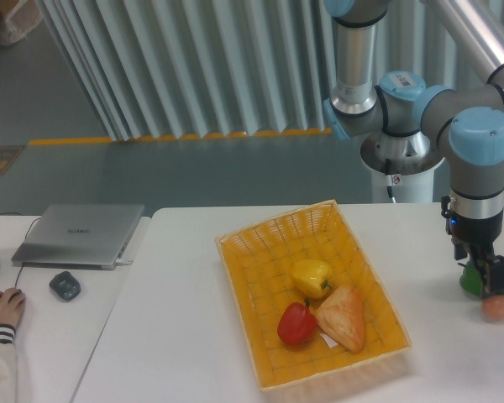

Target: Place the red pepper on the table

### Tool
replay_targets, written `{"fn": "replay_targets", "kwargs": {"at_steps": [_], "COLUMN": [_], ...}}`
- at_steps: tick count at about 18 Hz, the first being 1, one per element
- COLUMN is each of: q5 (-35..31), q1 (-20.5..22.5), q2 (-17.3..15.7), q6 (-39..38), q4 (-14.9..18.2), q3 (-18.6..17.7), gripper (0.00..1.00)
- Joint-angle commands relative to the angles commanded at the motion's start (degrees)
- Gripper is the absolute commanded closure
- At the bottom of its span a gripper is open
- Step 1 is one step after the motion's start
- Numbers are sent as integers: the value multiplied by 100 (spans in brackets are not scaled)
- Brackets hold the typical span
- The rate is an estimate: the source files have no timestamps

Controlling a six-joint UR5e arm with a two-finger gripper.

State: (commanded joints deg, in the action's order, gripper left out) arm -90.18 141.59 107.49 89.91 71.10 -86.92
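The red pepper is small and glossy and lies inside the yellow woven basket, near its front. It sits beside a yellow pepper and a triangular pastry. The white table holds the basket. My gripper is far to the right of the basket, well above the table at its right edge. Its fingers point down in front of a green pepper. The frame does not show whether the jaws are open or closed.
A peach-coloured round fruit lies just in front of the gripper. A closed laptop, a dark mouse and a person's hand are on a second table at the left.
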Motion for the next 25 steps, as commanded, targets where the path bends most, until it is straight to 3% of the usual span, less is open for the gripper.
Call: {"fn": "replay_targets", "kwargs": {"at_steps": [10, 14, 18, 25], "q5": [79, 1027, 1037, 976], "q1": [114, 518, 624, 633], "q2": [-70, -175, -290, -404], "q6": [9, 9, 0, 185], "q4": [-26, -53, -193, -1037], "q3": [-158, -316, -325, -887], "gripper": [0, 0, 0, 0]}}
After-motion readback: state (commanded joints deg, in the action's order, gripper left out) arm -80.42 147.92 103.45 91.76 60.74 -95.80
